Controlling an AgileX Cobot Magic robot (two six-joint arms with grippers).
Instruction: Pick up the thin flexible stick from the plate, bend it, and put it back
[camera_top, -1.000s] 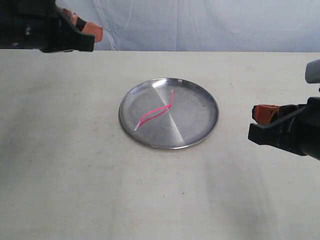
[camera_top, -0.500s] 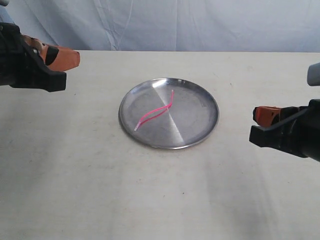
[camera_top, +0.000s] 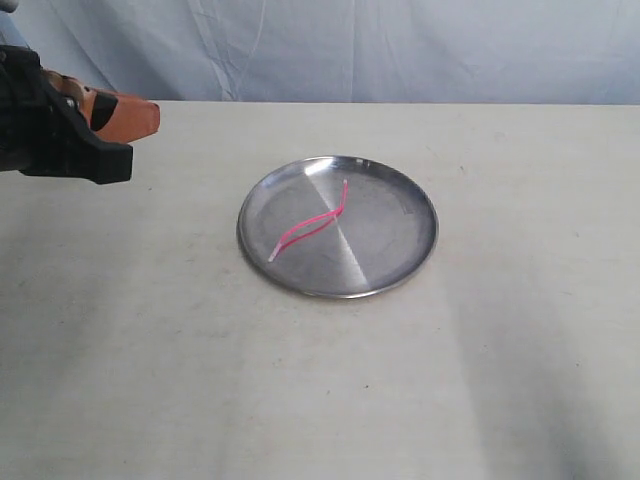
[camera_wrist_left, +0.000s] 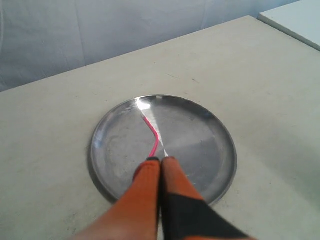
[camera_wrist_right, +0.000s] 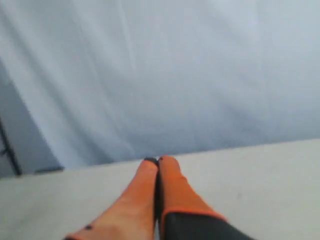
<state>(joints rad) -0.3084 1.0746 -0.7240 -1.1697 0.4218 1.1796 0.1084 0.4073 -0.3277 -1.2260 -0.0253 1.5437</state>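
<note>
Left end effector (camera_wrist_left: 160, 161): fingers pressed together, empty, well apart from the plate (camera_top: 400, 205), over the tabletop (camera_top: 300, 400). Right end effector (camera_wrist_right: 159, 160): also closed, empty. Thin flexible stick (camera_top: 312, 222) lies S-curved in the plate. Judged: pickup pending or stick already returned; cannot tell. A pickup would need the jaws opened, then a low pinch.

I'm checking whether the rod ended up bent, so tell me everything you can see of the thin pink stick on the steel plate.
The very thin, bright pink plastic-looking stick has a pale whitish tip. It is not straight: it shows a gentle S-shaped wave. It lies flat, slanting across the middle of the round shiny stainless-steel plate, mirrored in the metal. Only the plate touches it.
</note>
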